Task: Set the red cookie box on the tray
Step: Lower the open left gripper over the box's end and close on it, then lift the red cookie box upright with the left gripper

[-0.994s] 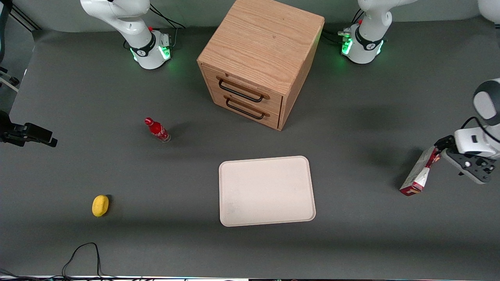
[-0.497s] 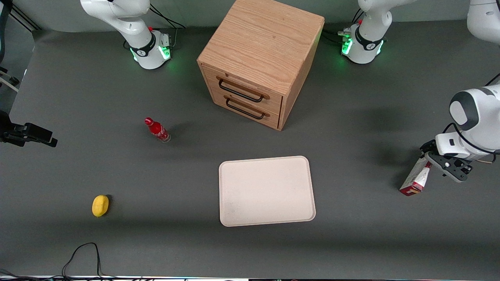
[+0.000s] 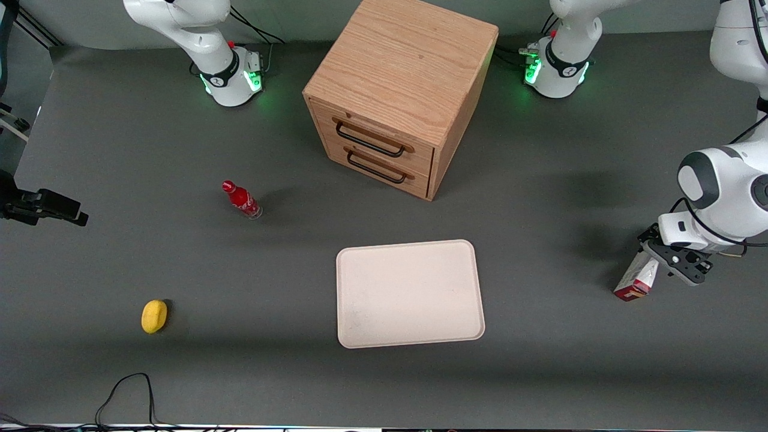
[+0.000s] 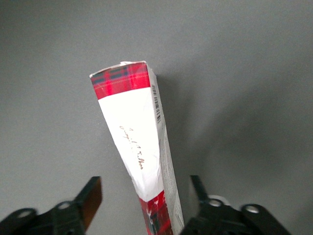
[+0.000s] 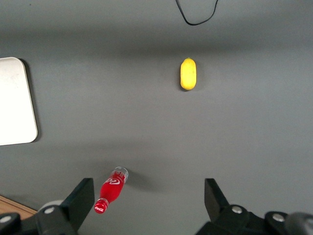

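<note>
Standing on end on the desk point(image 3: 540, 210), red cookie box point(image 3: 636, 279) sits toward working arm's end, well apart from tray point(image 3: 410, 294); end effector point(image 4: 145, 196) straddles its top, fingers point(image 4: 90, 197) spread (not touching).

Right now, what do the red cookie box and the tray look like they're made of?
The red cookie box, standing between the open fingers of the gripper, looks like printed cardboard: sharp folded edges, tartan print, barcode. The tray seems moulded plastic, possibly melamine: matte cream surface, rounded corners, low rim.
</note>
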Motion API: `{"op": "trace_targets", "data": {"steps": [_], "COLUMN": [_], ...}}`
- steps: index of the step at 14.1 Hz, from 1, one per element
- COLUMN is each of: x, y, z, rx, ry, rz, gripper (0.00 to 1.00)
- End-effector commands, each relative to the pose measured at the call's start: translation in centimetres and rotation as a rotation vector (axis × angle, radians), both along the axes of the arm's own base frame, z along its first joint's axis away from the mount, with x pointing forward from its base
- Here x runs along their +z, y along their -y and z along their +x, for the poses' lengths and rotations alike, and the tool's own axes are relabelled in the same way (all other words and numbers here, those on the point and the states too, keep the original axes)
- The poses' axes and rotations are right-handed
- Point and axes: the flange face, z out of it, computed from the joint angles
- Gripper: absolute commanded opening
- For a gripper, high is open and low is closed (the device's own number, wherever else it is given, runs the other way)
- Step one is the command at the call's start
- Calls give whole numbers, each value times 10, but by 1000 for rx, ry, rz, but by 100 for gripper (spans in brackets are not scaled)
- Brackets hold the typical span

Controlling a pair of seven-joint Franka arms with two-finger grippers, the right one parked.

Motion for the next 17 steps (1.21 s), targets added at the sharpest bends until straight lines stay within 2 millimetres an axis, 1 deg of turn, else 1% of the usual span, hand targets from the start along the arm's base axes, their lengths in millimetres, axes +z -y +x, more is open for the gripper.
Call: {"op": "trace_targets", "data": {"steps": [1,4,6,7,8,9,11,12,13,14,15,17], "x": [9,9,13,18,29,47,103,138,180,214,245,296], "y": [0,-1,-1,-2,-3,-5,-10,-14,-15,-14,-15,-16], "z": [1,1,4,7,10,12,22,30,37,39,39,35], "rx": [10,4,1,3,5,12,27,36,45,53,60,69], "ry": [11,11,18,29,47,62,51,22,-21,-56,-74,-85], "rz": [6,6,9,12,16,20,21,18,14,10,9,5], "gripper": [0,0,0,0,0,0,0,0,0,0,0,0]}}
